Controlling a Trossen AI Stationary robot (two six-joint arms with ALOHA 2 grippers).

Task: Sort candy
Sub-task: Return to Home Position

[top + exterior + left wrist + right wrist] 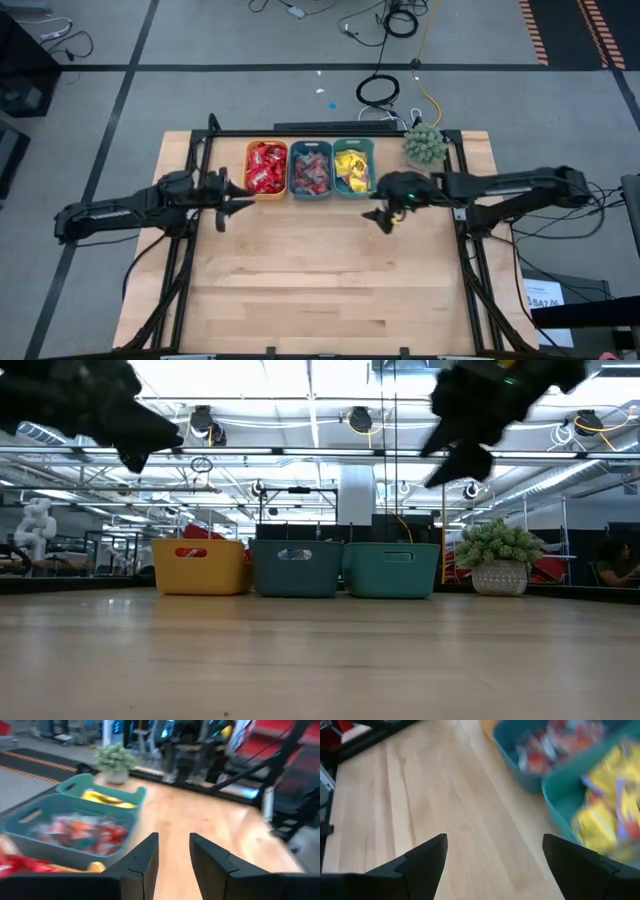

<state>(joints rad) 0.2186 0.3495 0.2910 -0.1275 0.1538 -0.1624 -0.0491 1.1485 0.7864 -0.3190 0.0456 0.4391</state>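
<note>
All the candy I can find sits in three plastic bins set side by side along the far edge of the wooden table (320, 280). Shiny red packets (266, 166) fill the orange bin (198, 568), mixed red and clear pieces (310, 170) the blue-grey bin (296, 570), and yellow packets (352, 168) the teal bin (392, 570).

My left claw (174, 837) is narrowly parted and empty, hanging just beside the orange bin's outer near corner. My right claw (495, 840) is spread wide and empty, a little farther off the teal bin.

Both claws are on my side of the row, so I judge a pull-back heads away from the bins. At table height the bin walls hide most of their contents, and I cannot tell whether anything lies behind them.
</note>
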